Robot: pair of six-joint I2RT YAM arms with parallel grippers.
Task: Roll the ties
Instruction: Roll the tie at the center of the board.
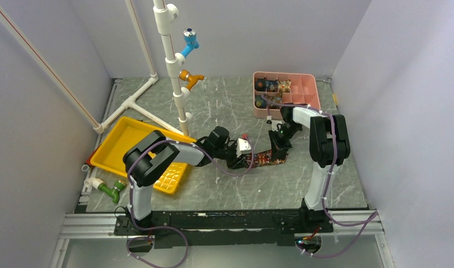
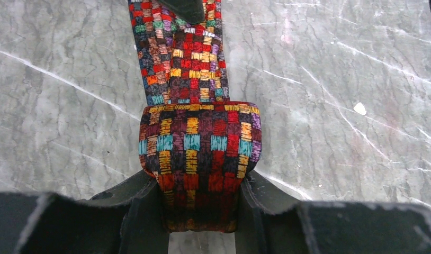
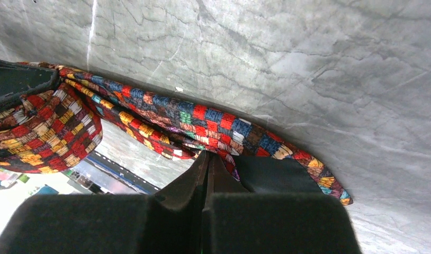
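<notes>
Between the jaws of my left pincer sits the rolled end of the tie, a fat little coil of red, gold, teal and dark checks. The jaws clamp it from both sides, and the coil bulges out just beyond their tips. From the top of the coil the unrolled strip runs straight away from this pincer, flat on the grey marbled table.

At the far end of that strip, my right pincer has its jaws pressed fully together, with no gap between them. Their tips touch the edge of the strip, where the tie turns over and shows its black lining just to the right of the tips. I cannot tell whether any fabric is caught between them.

From above, the two pincers face each other across the tie, the left one on the coil and the right one at the loose end. Beyond the right pincer stands a pink divided box holding several rolled ties. Behind the left pincer, past its arm, lies a yellow tray.
</notes>
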